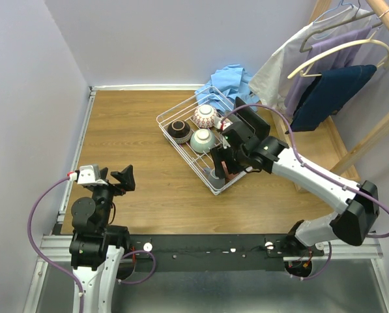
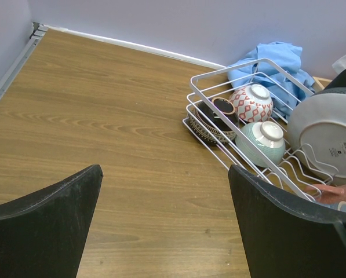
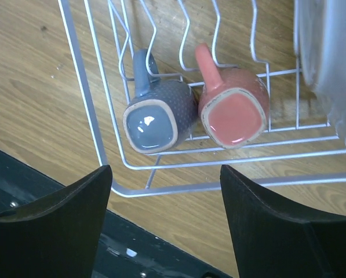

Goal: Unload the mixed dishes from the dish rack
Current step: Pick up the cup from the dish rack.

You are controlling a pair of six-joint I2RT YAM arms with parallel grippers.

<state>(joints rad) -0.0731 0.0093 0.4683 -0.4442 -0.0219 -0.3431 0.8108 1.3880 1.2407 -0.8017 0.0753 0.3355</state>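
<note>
Our right gripper (image 3: 164,194) gapes wide over the dish rack (image 3: 178,188).
White wires fence a dimpled grey cup (image 3: 155,119) beside an orange-red cup (image 3: 233,110); left gripper (image 2: 166,185) wide too.

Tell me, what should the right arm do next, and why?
Probably lower the right gripper onto the grey cup and close. It hangs open above the dish rack's near corner, with the grey cup lined up between its jaws; the orange-red cup lies beside it, off-centre.
</note>
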